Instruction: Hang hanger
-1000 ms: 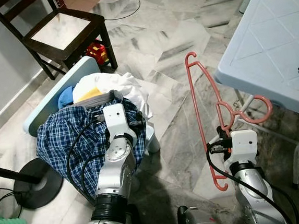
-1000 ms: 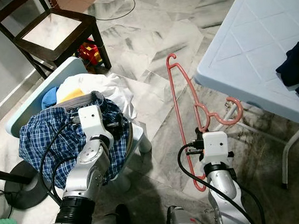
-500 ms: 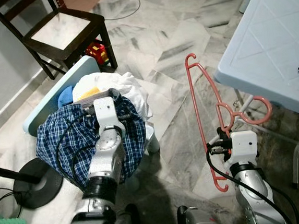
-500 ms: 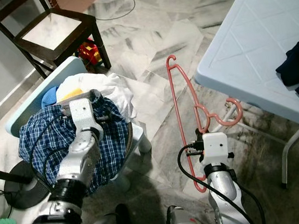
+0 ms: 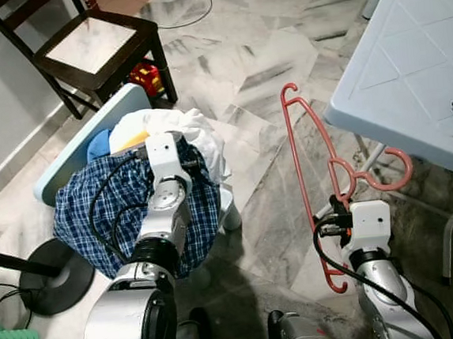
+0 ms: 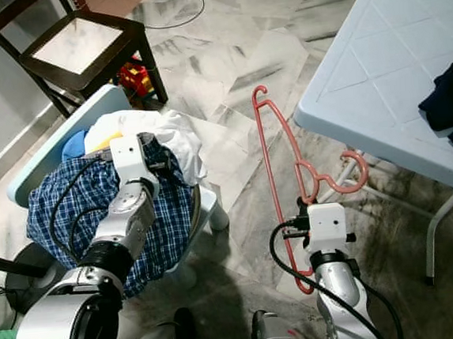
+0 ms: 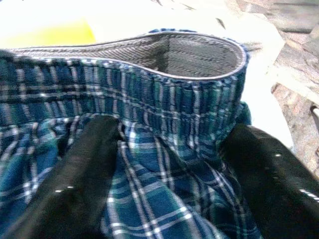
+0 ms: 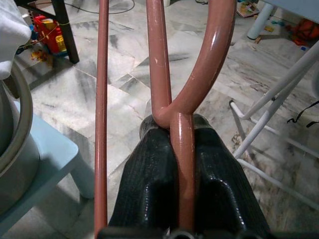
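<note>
The right pincer point(image 8: 182, 149) clamps one shoulder of a salmon-pink plastic hanger point(image 5: 310, 170), held on its side beside the pale blue plastic bench point(image 5: 407, 58). The left pincer point(image 7: 169, 164) spreads wide, pressed into blue plaid cloth point(image 5: 107, 212) piled in a basket.

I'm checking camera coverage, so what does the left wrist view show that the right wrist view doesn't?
Left wrist view: the left gripper with jaws open, pressed into blue plaid cloth with a grey waistband. Right wrist view: the right gripper, jaws shut on the pink hanger, above marble floor. Shared: white cloth from the pile appears at the edge of both.
</note>
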Robot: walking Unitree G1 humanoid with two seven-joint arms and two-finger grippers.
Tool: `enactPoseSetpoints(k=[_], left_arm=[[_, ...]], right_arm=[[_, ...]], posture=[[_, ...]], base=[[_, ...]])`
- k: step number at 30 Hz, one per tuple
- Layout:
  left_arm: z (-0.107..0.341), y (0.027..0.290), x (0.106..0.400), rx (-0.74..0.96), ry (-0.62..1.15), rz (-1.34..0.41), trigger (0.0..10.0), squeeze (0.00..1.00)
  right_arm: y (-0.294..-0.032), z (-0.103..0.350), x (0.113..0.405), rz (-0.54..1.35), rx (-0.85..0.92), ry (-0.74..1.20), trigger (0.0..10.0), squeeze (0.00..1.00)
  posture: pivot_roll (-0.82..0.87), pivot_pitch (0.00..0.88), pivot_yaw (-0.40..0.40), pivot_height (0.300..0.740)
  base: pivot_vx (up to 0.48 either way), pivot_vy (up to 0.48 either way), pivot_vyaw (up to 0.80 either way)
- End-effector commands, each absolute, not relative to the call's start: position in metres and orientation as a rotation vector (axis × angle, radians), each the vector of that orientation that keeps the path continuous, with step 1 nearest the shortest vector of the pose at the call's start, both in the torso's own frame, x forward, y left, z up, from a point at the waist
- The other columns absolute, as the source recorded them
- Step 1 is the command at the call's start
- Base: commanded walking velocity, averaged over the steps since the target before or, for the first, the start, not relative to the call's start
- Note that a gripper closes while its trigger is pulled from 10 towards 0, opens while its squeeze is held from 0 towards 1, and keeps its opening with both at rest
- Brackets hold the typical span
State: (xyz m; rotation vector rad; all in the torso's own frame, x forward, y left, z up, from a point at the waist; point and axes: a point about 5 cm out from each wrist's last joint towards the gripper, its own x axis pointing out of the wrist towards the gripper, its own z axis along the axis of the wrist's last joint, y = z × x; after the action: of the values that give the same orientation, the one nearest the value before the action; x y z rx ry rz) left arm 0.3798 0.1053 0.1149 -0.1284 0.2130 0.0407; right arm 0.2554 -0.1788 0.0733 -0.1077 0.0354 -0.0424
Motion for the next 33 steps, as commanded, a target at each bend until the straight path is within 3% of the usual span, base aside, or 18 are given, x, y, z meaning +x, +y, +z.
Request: enactPoseSetpoints(k=[1,33], left_arm=[[0.107,0.108,0.378,-0.133,0.239,0.048,0.0,0.0],[0.107,0.119,0.379,-0.092,0.205,0.054,0.0,0.0]], right_arm=[[-0.18,0.072,0.251,-0.055,-0.105,0.039,10.0,0.0],[-0.175,0.072,0.258,-0.039,-0.102,0.032,10.0,0.0]], posture=[[-0.12,0.283,0.022,0.74],[-0.1,0.274,0.021,0.74]], base=[[0.0,0.0,0.0],[0.0,0.0,0.0]])
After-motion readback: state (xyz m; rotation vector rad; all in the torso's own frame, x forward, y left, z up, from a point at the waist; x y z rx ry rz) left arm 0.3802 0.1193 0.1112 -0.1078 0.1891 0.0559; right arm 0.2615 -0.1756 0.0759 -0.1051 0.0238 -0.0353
